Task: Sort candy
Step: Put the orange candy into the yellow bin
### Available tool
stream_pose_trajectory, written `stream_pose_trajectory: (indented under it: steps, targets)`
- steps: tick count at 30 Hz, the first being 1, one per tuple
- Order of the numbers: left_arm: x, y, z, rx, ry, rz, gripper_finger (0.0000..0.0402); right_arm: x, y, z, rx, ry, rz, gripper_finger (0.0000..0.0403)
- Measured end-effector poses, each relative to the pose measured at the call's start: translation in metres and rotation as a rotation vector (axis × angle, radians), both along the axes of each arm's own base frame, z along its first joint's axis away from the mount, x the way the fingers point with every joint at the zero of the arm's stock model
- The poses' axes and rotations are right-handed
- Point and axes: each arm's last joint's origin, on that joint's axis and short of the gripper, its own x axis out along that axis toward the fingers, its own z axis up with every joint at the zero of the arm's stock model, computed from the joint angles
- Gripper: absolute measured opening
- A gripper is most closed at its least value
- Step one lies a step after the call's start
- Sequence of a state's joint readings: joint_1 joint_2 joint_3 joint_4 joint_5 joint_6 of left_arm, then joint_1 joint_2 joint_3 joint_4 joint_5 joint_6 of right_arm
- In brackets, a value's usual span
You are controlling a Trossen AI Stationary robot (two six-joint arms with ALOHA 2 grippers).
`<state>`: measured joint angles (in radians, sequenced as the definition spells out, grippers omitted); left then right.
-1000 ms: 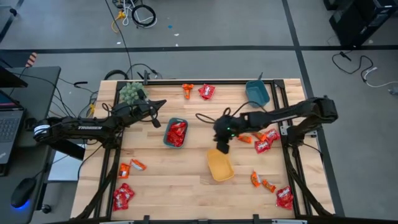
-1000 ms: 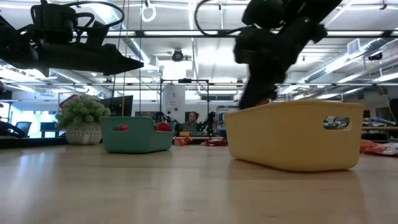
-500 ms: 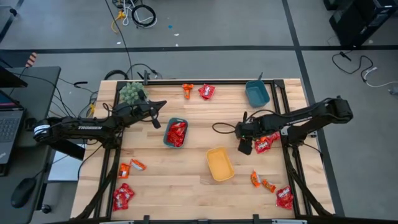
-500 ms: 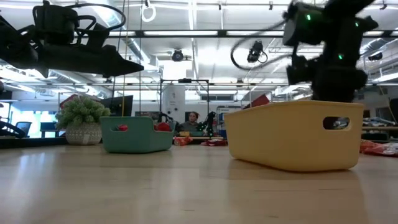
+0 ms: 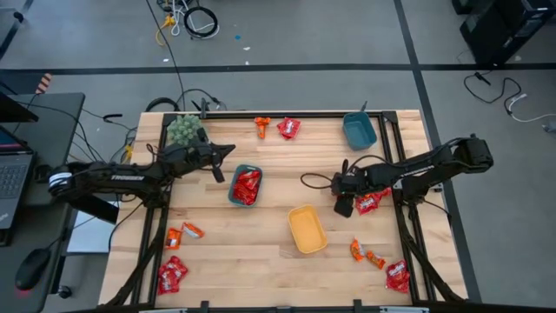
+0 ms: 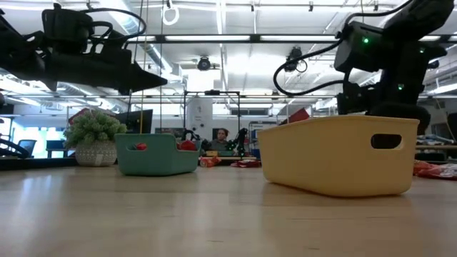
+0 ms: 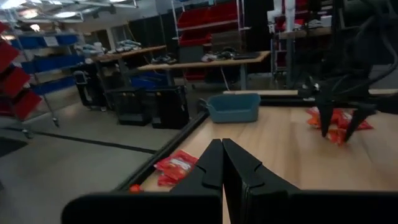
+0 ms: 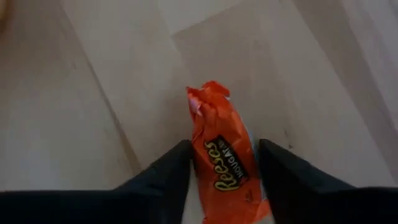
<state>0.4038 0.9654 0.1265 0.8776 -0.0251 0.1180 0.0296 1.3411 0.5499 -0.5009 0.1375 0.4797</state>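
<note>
My right gripper [image 8: 221, 168]: fingers spread, straddling orange candy [image 8: 225, 163] lying on table [image 5: 261, 248], not yet pinched. In high view right gripper [image 5: 344, 205] sits between yellow tray [image 5: 307, 229] and red candy pile [image 5: 369, 203]. Teal tray [image 5: 245, 185] holds red candies. My left gripper [image 7: 222, 163]: fingers pressed together, empty, raised near plant [image 5: 183, 130]. Blue tray [image 5: 359, 129] at far edge.

Pale smooth wooden table [image 5: 261, 252], glossy crinkled orange candy wrapper [image 8: 225, 163], matt yellow plastic tray [image 6: 335, 153], matt teal tray [image 6: 157, 157]

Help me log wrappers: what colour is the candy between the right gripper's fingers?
Orange candy, seen best in the right wrist view.
</note>
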Motion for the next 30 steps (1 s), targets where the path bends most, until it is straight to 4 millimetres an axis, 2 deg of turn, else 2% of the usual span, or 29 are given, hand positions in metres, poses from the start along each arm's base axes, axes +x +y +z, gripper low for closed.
stream_pose_trajectory:
  steps: [7,10,15,18,21,25,30]
  targets:
    - [0.005,-0.001,-0.009,-0.047,0.046,-0.083,0.0000,0.010,0.003,0.006,0.071,-0.072,0.033,0.0026]
    - [0.005,-0.001,-0.010,-0.061,0.045,-0.084,0.0000,0.022,0.005,0.022,0.073,-0.129,0.048,0.0021]
    - [0.005,-0.001,-0.009,-0.058,0.033,-0.084,0.0000,0.046,0.014,0.062,0.101,-0.252,0.036,0.0041]
    - [0.005,-0.001,-0.008,-0.057,0.030,-0.084,0.0000,0.057,0.024,0.084,0.152,-0.335,0.000,0.0031]
    - [0.005,-0.001,-0.008,-0.057,0.030,-0.084,0.0000,0.062,0.040,0.096,0.209,-0.394,-0.010,0.0018]
    - [0.005,-0.001,-0.008,-0.056,0.030,-0.083,0.0000,0.066,0.062,0.095,0.278,-0.428,-0.006,0.0024]
    - [0.005,-0.001,-0.008,-0.056,0.030,-0.082,0.0000,0.083,0.082,0.071,0.298,-0.416,0.026,0.0032]
